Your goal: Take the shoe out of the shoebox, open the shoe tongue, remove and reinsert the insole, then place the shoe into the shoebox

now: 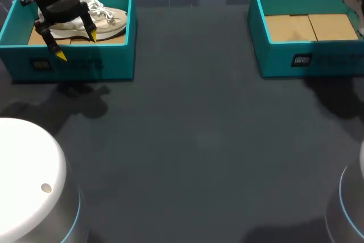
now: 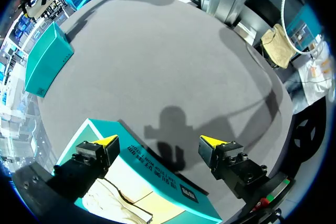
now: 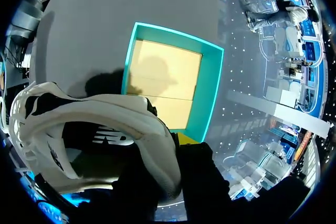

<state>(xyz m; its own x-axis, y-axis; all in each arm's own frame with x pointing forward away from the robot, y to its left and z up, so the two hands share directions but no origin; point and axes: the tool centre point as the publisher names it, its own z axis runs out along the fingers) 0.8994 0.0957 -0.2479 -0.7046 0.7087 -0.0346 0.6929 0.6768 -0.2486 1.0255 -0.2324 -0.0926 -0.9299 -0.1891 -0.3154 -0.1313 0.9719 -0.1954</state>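
White shoe (image 3: pixel 131 108) hangs in the air right up against the right gripper (image 3: pixel 176 148), which is pinched tight on its back edge. The shoe is dark inside. It covers much of the gripper, so only one yellow tip shows. Under the shoe sits the right shoebox (image 3: pixel 210 87), blue-green, with a bare brown cardboard floor. In the head view the right arm is almost all cut off at the edge.

On the other side, the left gripper (image 1: pixel 77 46) hangs over the left shoebox (image 1: pixel 85 61), tilted, with its two fingers spread wide and holding nothing. One yellow tip is over the inside of the box. The other is out past the front wall, over the dark grey table (image 1: pixel 193 140). A beige shoe (image 1: pixel 108 18) with white laces lies in this box, under the gripper and partly hidden by it. The two boxes stand well apart along the far side of the table.
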